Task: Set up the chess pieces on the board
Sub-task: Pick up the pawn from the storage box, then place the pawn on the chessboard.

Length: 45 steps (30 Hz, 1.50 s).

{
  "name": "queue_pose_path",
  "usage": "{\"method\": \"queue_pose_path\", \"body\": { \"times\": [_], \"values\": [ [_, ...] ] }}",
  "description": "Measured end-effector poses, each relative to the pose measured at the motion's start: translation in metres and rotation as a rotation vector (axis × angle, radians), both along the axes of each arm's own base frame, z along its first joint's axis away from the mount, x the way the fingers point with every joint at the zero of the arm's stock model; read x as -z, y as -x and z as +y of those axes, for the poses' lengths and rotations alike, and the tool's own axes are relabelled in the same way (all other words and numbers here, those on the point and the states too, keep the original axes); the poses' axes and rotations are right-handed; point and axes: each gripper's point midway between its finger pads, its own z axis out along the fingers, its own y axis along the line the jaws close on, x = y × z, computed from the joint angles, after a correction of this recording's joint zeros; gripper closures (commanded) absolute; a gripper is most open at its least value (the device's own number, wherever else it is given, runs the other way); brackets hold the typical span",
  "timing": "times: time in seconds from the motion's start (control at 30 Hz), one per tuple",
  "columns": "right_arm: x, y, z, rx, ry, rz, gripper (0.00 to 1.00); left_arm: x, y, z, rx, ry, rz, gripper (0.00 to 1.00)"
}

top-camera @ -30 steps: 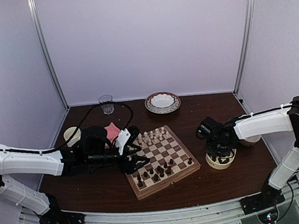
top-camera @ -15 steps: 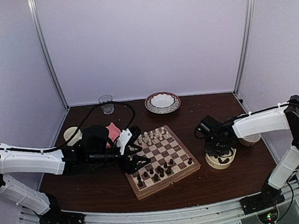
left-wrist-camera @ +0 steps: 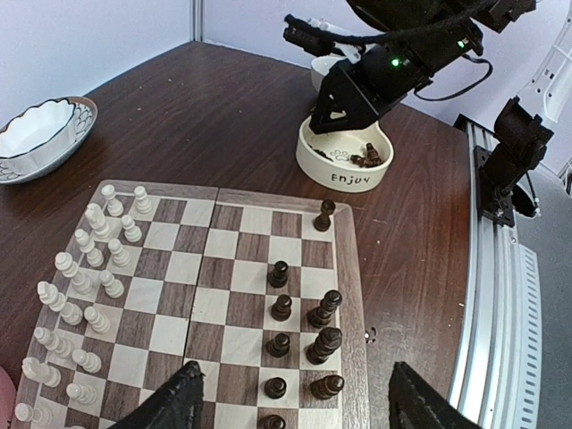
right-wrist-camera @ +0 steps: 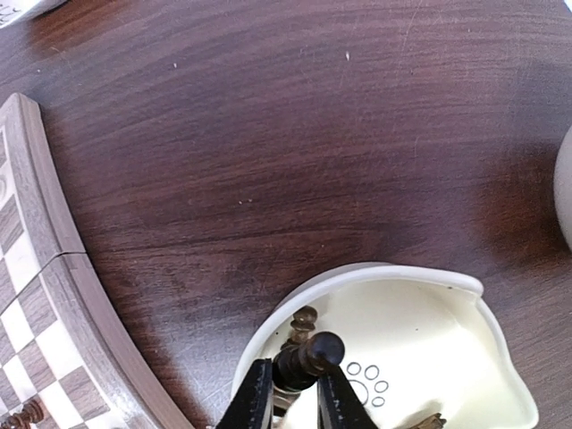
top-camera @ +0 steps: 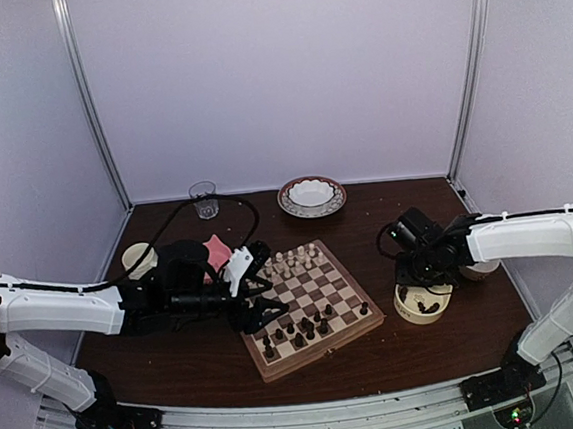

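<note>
Here the right hand (right-wrist-camera: 295,391) is clenching a dark chess piece (right-wrist-camera: 313,355) just above the cream bowl (right-wrist-camera: 420,277); the left hand (left-wrist-camera: 295,407) is hanging released, the board (left-wrist-camera: 234,308) beneath it.

Pale lilac walls (top-camera: 274,75) enclose a dark brown table (top-camera: 449,346) on three sides (thin metal posts (top-camera: 91,101) mark the back corners); light falls evenly.

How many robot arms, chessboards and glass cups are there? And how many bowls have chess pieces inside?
Robot arms: 2
Chessboards: 1
Glass cups: 1
Bowls with chess pieces inside: 1
Total: 5
</note>
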Motion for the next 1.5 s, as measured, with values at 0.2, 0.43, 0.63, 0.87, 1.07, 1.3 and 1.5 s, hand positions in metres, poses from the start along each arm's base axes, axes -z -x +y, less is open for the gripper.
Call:
{"method": "queue_pose_path", "body": {
  "times": [0.2,0.43,0.63,0.87,1.07,1.3,1.5],
  "values": [
    [-0.008,0.005,-0.004,-0.049,0.006,-0.029,0.83,0.0,0.0,0.0,0.0,0.0,0.0,0.28],
    [-0.013,0.012,0.003,-0.185,-0.013,-0.06,0.82,0.0,0.0,0.0,0.0,0.0,0.0,0.28],
    [-0.025,0.02,0.027,-0.375,-0.114,-0.136,0.84,0.0,0.0,0.0,0.001,0.0,0.0,0.28],
    [-0.048,0.024,0.078,-0.624,-0.28,-0.202,0.85,0.0,0.0,0.0,0.003,0.001,0.001,0.28],
    [-0.056,0.024,0.111,-0.789,-0.328,-0.216,0.85,0.0,0.0,0.0,0.003,0.001,0.001,0.28],
    [-0.047,0.026,0.142,-0.921,-0.323,-0.225,0.85,-0.001,-0.001,0.0,-0.011,0.006,0.006,0.28],
    [-0.036,0.03,0.156,-0.998,-0.24,-0.238,0.84,-0.006,-0.003,0.001,-0.023,0.019,0.003,0.27]
  ]
}}
